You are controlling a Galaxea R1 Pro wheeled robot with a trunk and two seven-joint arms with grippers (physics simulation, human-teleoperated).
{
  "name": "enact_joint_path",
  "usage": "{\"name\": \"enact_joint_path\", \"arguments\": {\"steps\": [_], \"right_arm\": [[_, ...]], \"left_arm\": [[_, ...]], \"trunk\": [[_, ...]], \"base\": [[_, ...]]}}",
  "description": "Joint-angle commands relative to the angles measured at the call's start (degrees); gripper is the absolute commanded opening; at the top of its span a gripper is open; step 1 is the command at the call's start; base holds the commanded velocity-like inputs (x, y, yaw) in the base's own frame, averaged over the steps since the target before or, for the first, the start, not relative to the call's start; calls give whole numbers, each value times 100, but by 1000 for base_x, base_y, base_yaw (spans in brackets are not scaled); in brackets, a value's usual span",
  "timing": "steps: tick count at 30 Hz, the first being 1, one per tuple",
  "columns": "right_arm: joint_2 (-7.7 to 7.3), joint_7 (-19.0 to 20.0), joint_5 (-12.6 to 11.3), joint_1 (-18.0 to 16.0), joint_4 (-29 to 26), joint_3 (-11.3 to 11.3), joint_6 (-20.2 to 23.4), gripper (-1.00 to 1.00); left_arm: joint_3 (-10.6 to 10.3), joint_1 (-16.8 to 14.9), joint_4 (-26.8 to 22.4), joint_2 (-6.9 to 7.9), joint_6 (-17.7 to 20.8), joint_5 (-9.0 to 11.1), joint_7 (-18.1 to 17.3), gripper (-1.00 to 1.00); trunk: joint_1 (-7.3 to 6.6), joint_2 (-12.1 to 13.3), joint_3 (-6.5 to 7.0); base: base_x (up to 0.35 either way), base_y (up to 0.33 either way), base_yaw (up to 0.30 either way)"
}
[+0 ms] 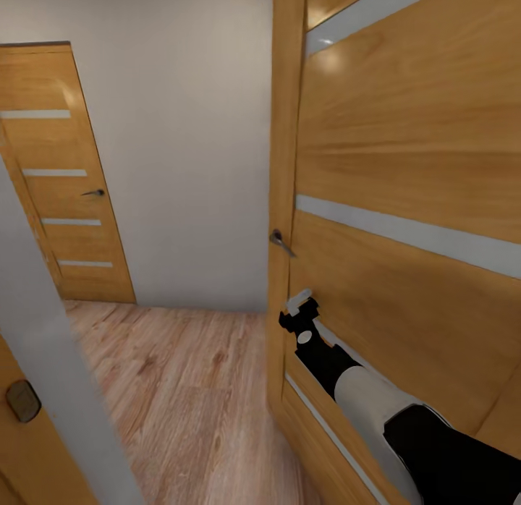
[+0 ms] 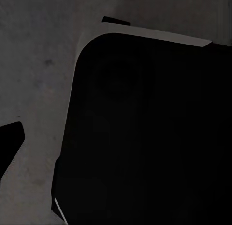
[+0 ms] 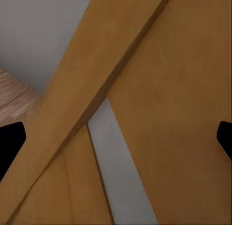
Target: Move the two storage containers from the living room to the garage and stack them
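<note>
Item: two storage containers, neither seen; location undetermined. Judged light, stiff, thin-walled; best gripped at a rim. Right gripper (image 1: 298,307) spread wide, empty, against wooden door (image 1: 405,165) near handle (image 1: 281,242). Left claw: state indeterminate. Plank floor (image 1: 174,375) ahead.

The floor (image 1: 174,389) here is made of light wood planks, with brown grain lines running along them. It stretches from the near side back to a plain white wall (image 1: 181,143). A closed wooden door (image 1: 69,187) stands on the floor at the far left, and a big open wooden door (image 1: 405,201) stands over it on the right. A small bit of the same plank floor (image 3: 14,97) shows in the right wrist view, beside the wooden door frame.
</note>
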Motion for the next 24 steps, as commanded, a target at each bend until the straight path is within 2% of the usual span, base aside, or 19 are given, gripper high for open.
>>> {"name": "enact_joint_path", "arguments": {"steps": [1,7,13,24], "right_arm": [[1,-56,45,-8,8,-11,8,100],[1,-66,35,-8,9,-22,4,100],[1,-67,-73,-8,9,-163,-1,100],[1,-67,-75,-8,9,-331,-5,100]], "left_arm": [[1,0,-3,0,-13,28,5,100],[1,-1,-3,1,-9,27,5,100],[1,-1,-3,1,-14,27,5,100],[1,-1,-3,1,-15,28,5,100]], "trunk": [[3,-2,-5],[3,-2,-5],[3,-2,-5],[3,-2,-5]], "base": [[321,0,0],[321,0,0],[293,0,0],[23,0,0]]}}
